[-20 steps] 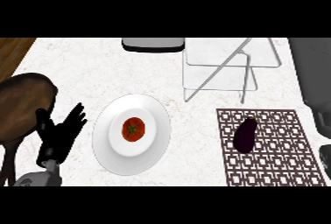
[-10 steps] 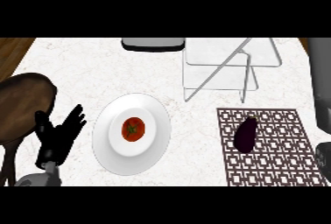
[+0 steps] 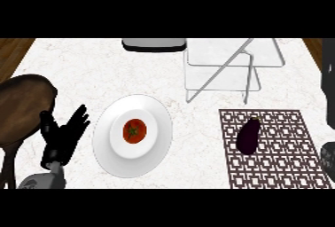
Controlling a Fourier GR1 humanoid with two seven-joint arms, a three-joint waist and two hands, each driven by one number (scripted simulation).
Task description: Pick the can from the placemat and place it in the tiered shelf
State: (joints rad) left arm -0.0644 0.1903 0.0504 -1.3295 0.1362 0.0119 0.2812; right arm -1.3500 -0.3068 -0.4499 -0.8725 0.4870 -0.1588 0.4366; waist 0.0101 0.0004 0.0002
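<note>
Kitchen counter, head view. Dark purple eggplant lies on patterned placemat, left-centre of mat, stem end pointing away from robot; no can seen. Tiered shelf stands beyond mat, apart from eggplant. Left hand released, fingers straight & up, holding nothing, resting just left of white plate; tomato in plate's centre. Right hand only a sliver at right edge beside mat: can't tell its state.
</note>
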